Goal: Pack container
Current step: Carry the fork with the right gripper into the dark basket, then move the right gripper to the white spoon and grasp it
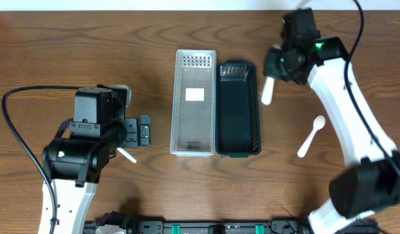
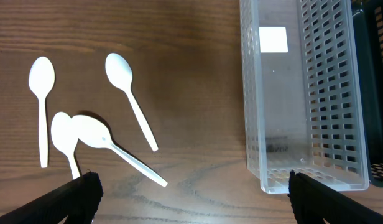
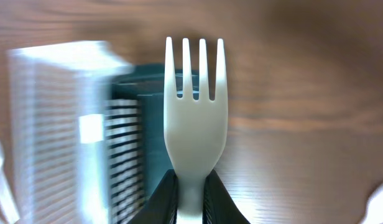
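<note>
Pinched fast in the right gripper (image 3: 190, 186), a white plastic fork (image 3: 195, 118) hangs beside the dark basket (image 1: 257, 117) near the far edge of the table (image 1: 89, 39), seemingly mid-carry; next it likely needs lowering inside, left gripper (image 2: 191, 193) spread idle

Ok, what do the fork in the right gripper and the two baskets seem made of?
Fork: looks like white plastic, smooth, slightly glossy, one moulded piece.
Clear basket: translucent plastic by the look; the wood table shows through its floor, and its walls are slotted.
Dark basket: probably plastic too, opaque, dark, same slotted pattern; finish hard to judge.
</note>
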Motion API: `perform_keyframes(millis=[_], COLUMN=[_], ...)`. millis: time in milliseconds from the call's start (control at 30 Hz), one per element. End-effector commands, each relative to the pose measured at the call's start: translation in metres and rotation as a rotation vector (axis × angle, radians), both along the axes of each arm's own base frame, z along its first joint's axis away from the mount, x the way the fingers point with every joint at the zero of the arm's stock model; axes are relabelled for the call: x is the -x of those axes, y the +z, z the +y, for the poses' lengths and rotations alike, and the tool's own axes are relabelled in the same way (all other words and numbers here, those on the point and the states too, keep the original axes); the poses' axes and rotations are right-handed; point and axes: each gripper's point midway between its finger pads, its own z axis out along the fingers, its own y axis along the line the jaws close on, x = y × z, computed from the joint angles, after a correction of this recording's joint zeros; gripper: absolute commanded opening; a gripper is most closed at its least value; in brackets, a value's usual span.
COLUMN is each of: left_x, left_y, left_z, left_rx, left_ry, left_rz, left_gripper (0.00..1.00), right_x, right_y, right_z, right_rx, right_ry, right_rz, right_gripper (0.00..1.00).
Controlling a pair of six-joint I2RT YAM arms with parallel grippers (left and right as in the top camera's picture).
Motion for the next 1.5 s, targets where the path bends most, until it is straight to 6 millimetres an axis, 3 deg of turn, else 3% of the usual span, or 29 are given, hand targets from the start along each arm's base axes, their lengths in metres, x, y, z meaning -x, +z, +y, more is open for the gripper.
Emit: perform_keyframes(millis=[0, 100, 300, 433, 467, 533, 600, 633, 733, 800, 900, 1000, 1133, 1267, 1367, 1467], left_x=[-0.001, -0.001, -0.001, -0.001, -0.001, -0.001, -0.001, -0.001, -0.001, -0.001, -0.001, -0.001, -0.001, -0.001, -0.001, 0.001], left_y=[0.007, 0.007, 0.007, 0.007, 0.007, 0.007, 0.007, 0.007, 0.007, 0.007, 0.007, 0.007, 0.007, 0.007, 0.007, 0.006], left_z=[0.0, 0.0, 0.0, 0.0, 0.0, 0.0, 0.0, 0.0, 0.0, 0.0, 0.0, 0.0, 0.0, 0.0, 0.001, 0.001], left_rx=[-0.005, -0.005, -0.005, -0.005, -0.005, -0.005, -0.005, -0.005, -0.005, -0.005, -0.005, -0.005, -0.005, -0.005, -0.005, -0.005], left_ry=[0.0, 0.0, 0.0, 0.0, 0.0, 0.0, 0.0, 0.0, 0.0, 0.0, 0.0, 0.0, 0.0, 0.0, 0.0, 0.0], left_rz=[-0.02, -0.019, -0.019, -0.019, -0.02, -0.02, -0.02, -0.02, -0.019, -0.02, -0.02, -0.019, -0.019, -0.019, -0.018, -0.012], left_gripper=[0.98, 0.98, 0.98, 0.98, 0.98, 0.98, 0.98, 0.98, 0.98, 0.98, 0.98, 0.98, 0.98, 0.98, 0.98, 0.98], right_x=[0.013, 0.02, 0.028, 0.032, 0.032, 0.031, 0.029, 0.028, 0.026, 0.022, 0.019, 0.027, 0.042, 0.053, 0.059, 0.062], right_y=[-0.013, -0.039, -0.112, -0.138, -0.138, -0.136, -0.125, -0.116, -0.088, -0.059, -0.009, 0.035, 0.059, 0.04, 0.003, -0.047], right_z=[0.024, 0.041, 0.057, 0.062, 0.063, 0.063, 0.068, 0.072, 0.074, 0.066, 0.037, -0.014, -0.083, -0.14, -0.167, -0.181], right_rx=[0.085, 0.11, 0.171, 0.186, 0.183, 0.179, 0.154, 0.134, 0.117, 0.119, 0.128, 0.111, 0.097, 0.115, 0.123, 0.096], right_ry=[0.104, 0.145, 0.19, 0.204, 0.205, 0.206, 0.228, 0.247, 0.252, 0.232, 0.139, -0.025, -0.211, -0.354, -0.424, -0.464], right_rz=[0.024, 0.083, 0.252, 0.312, 0.313, 0.305, 0.284, 0.265, 0.213, 0.161, 0.071, 0.007, 0.001, 0.089, 0.179, 0.264], right_gripper=[0.01, 0.01, 0.01, 0.03, 0.17, 0.56, 0.63, 0.77, 0.99, 0.99, 0.99, 0.99, 0.99, 0.99, 0.99, 0.99])
